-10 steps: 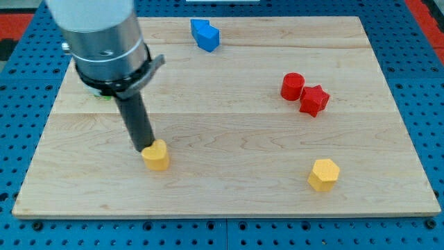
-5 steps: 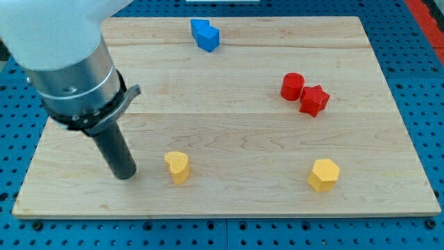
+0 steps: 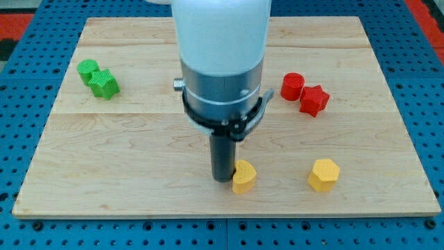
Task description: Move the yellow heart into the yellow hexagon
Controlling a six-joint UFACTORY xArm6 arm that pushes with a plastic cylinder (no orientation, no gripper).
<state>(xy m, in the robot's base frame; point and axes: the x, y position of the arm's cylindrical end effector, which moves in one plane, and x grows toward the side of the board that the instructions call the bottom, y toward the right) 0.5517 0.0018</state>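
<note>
The yellow heart lies near the view's bottom, a little right of centre. My tip stands just at its left side, touching it or nearly so. The yellow hexagon lies to the right of the heart, about a hundred pixels away, with bare board between them.
A red cylinder and a red star sit together at the view's right. A green cylinder and a green star sit together at the upper left. The arm's body hides the board's top middle.
The yellow heart has slid right, toward the hexagon. My tip swung from the heart's left, moved right with it and now stands against its left side. The green blocks have come into view.
</note>
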